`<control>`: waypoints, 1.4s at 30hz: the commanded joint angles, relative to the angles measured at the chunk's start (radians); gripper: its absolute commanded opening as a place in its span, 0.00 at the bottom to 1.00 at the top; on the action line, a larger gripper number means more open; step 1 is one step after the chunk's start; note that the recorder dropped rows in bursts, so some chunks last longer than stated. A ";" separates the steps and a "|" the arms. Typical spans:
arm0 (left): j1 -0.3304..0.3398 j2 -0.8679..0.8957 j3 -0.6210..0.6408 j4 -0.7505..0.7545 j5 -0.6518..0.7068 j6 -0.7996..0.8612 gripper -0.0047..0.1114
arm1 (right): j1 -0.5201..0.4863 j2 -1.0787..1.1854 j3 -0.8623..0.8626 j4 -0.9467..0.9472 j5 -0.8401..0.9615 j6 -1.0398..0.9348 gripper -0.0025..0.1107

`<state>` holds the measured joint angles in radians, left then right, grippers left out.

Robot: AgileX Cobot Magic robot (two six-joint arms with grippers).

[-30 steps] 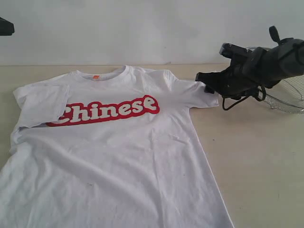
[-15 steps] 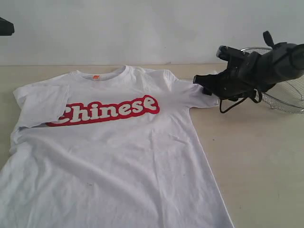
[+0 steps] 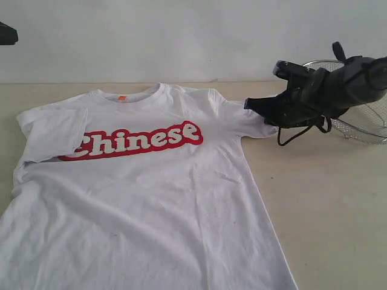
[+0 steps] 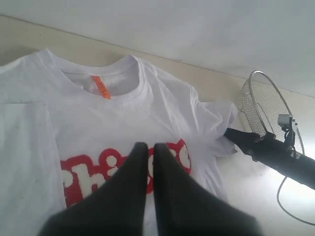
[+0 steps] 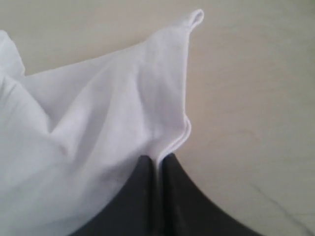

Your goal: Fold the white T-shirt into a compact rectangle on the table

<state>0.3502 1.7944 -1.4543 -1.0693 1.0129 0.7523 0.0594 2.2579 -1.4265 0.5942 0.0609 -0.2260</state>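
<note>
Shirt: white T-shirt point(image 3: 151, 181) spread on the table point(image 3: 326, 199), beside the mesh basket point(image 3: 363, 130).
Right gripper point(image 5: 156, 158): pinched shut on the basket-side sleeve hem point(image 5: 184, 130).
Left gripper point(image 4: 146, 146): closed, empty.
Fold: we judge it runs away from the basket.

White T-shirt point(image 3: 151, 205) spread face-up on beige table point(image 3: 326, 205); red "Chinese" lettering; left-side sleeve folded inward.
</note>
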 commanded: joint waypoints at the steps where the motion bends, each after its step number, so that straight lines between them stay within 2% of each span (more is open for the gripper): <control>1: -0.001 -0.008 0.005 -0.007 0.000 0.012 0.08 | 0.009 -0.048 -0.001 0.000 0.004 -0.036 0.02; 8: -0.001 -0.008 0.005 -0.007 -0.003 0.015 0.08 | 0.049 -0.062 -0.032 0.000 0.063 -0.038 0.02; 25: -0.001 -0.008 0.005 -0.003 -0.003 0.019 0.08 | 0.230 -0.083 -0.034 0.000 0.021 -0.038 0.02; 42: -0.001 -0.008 0.005 0.012 0.004 0.019 0.08 | 0.301 -0.051 -0.102 0.022 0.031 -0.037 0.02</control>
<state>0.3502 1.7944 -1.4543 -1.0585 1.0090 0.7633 0.3588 2.1942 -1.5226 0.6007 0.1049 -0.2544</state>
